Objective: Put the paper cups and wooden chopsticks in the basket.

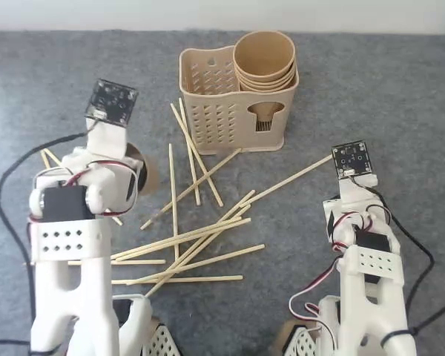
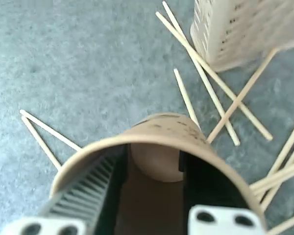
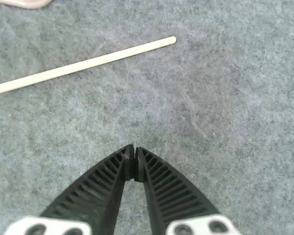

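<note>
While the paper cup [image 2: 171, 128] sits clamped in the left end effector [image 2: 154, 156], short of the basket [image 1: 215, 119], the chopsticks [image 1: 185, 237] lie scattered on the bench [image 1: 371, 96]. The right end effector [image 3: 134, 161] is pressed together, empty. The cup step seems in hand, and nesting it into the stacked cups [image 1: 265, 55] likely comes next.

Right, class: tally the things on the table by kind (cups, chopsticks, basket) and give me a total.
Basket: 1
Paper cups: about 5; the stack's rims suggest 4, plus 1 around the left end effector
Wooden chopsticks: about 13; they overlap, so not exact
Total: about 19
</note>
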Controlling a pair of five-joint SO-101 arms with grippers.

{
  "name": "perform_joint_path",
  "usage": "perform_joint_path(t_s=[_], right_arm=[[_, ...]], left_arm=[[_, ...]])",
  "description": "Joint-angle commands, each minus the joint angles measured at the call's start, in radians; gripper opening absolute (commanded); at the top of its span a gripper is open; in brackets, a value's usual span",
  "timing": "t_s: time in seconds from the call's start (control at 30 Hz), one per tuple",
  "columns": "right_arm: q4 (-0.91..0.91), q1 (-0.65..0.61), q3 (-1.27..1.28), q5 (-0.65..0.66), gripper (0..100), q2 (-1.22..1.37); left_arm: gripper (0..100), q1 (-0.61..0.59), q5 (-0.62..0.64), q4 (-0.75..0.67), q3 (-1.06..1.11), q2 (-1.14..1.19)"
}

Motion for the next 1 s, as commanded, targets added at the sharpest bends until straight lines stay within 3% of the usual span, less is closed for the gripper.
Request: perform_joint_path(t_s=[0.0, 0.17, 0.6, 0.77, 0.87, 0.97], right_arm=[[-0.015, 0.005, -0.008, 0.021, 0.9, -0.027], [-0.015, 0.005, -0.008, 0.021, 0.9, -0.027], [-0.012, 0.007, -0.008, 0.012, 0.9, -0.038], [0.171, 0.005, -0.08, -0.157, 0.9, -0.151], [0.314, -0.012, -0.091, -0.152, 0.9, -0.249], [0.282, -0.039, 0.008, -0.135, 0.9, -0.337]], left_arm=[[17, 0.029, 0.08, -0.02, -0.104, -0.005], [17, 0.117, 0.221, -0.018, -0.236, 0.002], [17, 0.339, 0.347, -0.012, -0.513, 0.044], [17, 0.324, 0.353, 0.083, -0.503, 0.196], [17, 0.27, 0.353, 0.158, -0.466, 0.318], [17, 0.219, 0.313, 0.239, -0.433, 0.425]])
